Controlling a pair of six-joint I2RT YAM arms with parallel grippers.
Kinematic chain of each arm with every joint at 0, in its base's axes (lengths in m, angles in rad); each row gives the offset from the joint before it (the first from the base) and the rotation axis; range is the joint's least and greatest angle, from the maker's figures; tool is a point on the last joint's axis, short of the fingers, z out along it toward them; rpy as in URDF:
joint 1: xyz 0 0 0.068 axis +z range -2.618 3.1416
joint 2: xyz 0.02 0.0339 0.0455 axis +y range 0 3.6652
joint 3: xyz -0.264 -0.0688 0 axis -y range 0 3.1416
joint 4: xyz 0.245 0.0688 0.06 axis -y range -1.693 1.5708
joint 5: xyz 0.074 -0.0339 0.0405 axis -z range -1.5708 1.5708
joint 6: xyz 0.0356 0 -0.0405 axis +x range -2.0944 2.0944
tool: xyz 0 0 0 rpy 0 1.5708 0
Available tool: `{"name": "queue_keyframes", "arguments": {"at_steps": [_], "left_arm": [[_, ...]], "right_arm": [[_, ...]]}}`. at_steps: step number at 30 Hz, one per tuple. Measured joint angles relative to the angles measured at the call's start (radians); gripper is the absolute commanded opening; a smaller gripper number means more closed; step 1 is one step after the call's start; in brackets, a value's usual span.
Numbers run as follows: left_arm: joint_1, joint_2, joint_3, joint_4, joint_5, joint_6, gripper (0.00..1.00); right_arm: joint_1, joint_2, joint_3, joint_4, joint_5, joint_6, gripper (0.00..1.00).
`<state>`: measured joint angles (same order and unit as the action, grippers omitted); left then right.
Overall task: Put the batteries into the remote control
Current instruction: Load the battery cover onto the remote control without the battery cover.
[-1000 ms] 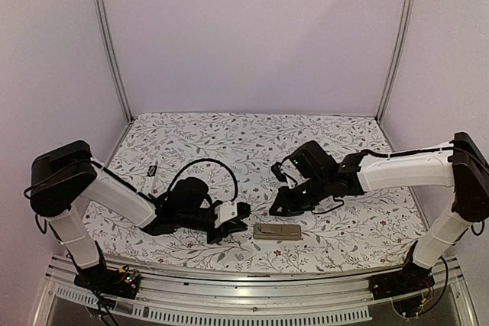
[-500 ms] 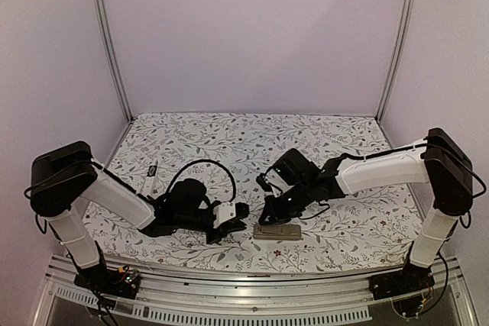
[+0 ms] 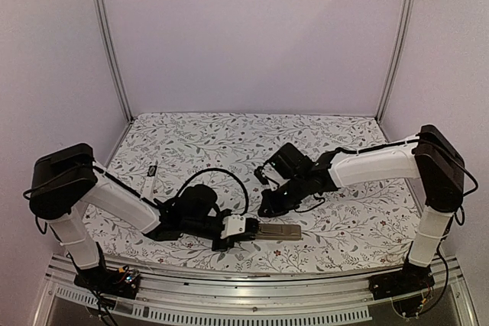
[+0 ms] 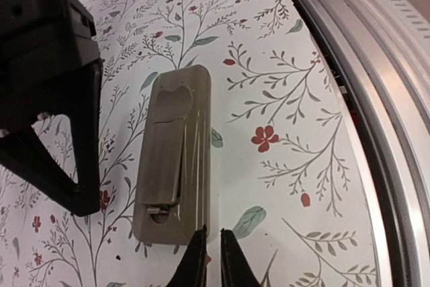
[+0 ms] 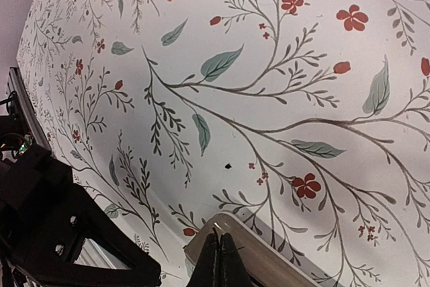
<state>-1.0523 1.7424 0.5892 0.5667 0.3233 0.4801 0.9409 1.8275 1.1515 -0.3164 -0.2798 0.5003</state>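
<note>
The remote control [image 3: 279, 231] lies flat near the middle of the tabletop's [image 3: 229, 135] near edge, its length running along that edge. In the left wrist view the remote control [image 4: 176, 159] shows a long recessed panel on its upper face. The left claw [image 3: 246, 227] sits low at the remote's left end. Its tips [image 4: 209, 260] are drawn almost together with only a thin slit between them, nothing is pinched, and they are just off the end of the casing. The right claw [image 3: 266, 208] hangs just behind the remote, toward its left end. Seen from its own wrist, the right claw [image 5: 218, 257] has its fingers pressed tight together over the rim of the remote control [image 5: 269, 270], gripping nothing. The batteries [image 3: 153, 169] show only as a tiny dark sliver near the tabletop's left edge, well apart from the remote and both claws.
</note>
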Motion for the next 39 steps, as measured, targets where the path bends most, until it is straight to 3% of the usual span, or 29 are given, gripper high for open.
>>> {"name": "queue_keyframes", "arguments": {"at_steps": [12, 39], "left_arm": [[-0.01, 0.074, 0.119, -0.12, 0.003, 0.097, 0.07], [-0.01, 0.087, 0.125, -0.14, 0.008, 0.109, 0.06]], "right_arm": [[-0.005, 0.051, 0.005, -0.02, 0.001, -0.051, 0.0], [-0.004, 0.055, 0.004, -0.019, -0.019, -0.053, 0.0]]}}
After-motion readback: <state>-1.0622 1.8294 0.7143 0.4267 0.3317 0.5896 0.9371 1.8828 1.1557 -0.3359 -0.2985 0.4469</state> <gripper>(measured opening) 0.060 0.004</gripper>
